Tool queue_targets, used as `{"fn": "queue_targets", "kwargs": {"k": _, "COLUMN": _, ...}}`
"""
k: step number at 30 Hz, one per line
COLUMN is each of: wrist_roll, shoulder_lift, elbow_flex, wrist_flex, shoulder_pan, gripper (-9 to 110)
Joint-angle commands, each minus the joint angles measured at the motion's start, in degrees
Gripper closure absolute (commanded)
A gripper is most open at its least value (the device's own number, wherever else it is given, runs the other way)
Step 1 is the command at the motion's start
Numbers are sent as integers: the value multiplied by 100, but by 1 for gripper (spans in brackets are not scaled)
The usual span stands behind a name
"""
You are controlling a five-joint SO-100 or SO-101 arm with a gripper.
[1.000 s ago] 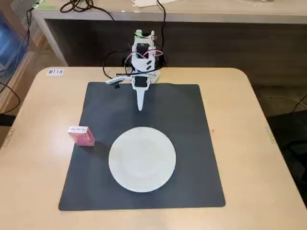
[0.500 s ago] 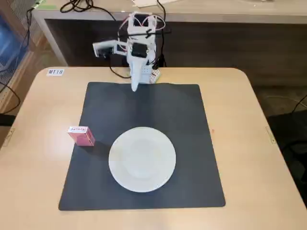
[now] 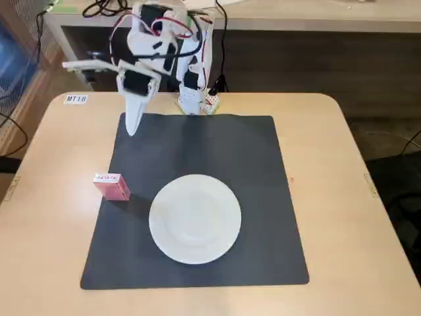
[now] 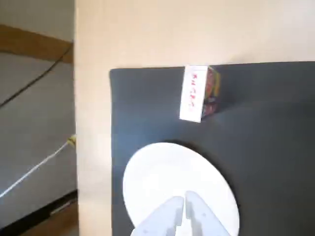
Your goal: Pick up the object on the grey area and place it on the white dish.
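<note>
1. We see a small pink rectangular box [image 3: 111,186] with a white label carrying red print on its upward face. In the fixed view it sits at the left edge of the mat, partly overhanging onto the bare tabletop. In the wrist view the same box [image 4: 198,93] lies along the mat's top edge.
2. We see a large, dark grey, nearly square flat mat [image 3: 197,151] lying smooth on the pale wooden table. It fills most of the wrist view [image 4: 266,142].
3. We see a plain round white plate [image 3: 195,218], empty, resting flat on the mat's near half in the fixed view, close beside the box but apart from it. The wrist view shows the plate [image 4: 162,172] below the box.
</note>
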Motion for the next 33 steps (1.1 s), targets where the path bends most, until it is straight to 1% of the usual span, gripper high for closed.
{"fn": "queue_targets", "kwargs": {"k": 1, "wrist_roll": -149, "shoulder_lift": -1529, "elbow_flex": -2470, "wrist_flex": 914, "shoulder_pan": 88, "gripper": 102}}
{"fn": "queue_targets", "kwargs": {"k": 9, "wrist_roll": -220, "shoulder_lift": -2065, "elbow_flex": -2628, "wrist_flex": 949, "shoulder_pan": 431, "gripper": 101}}
{"fn": "queue_targets", "kwargs": {"k": 14, "wrist_roll": -352, "shoulder_lift": -2276, "elbow_flex": -2610, "wrist_flex": 958, "shoulder_pan": 589, "gripper": 84}}
{"fn": "queue_targets", "kwargs": {"k": 23, "wrist_roll": -457, "shoulder_lift": -2373, "elbow_flex": -2435, "wrist_flex": 967, "shoulder_pan": 826, "gripper": 63}}
{"fn": "queue_targets", "kwargs": {"k": 33, "wrist_roll": -457, "shoulder_lift": -2619, "elbow_flex": -2197, "wrist_flex": 976, "shoulder_pan": 905, "gripper": 55}}
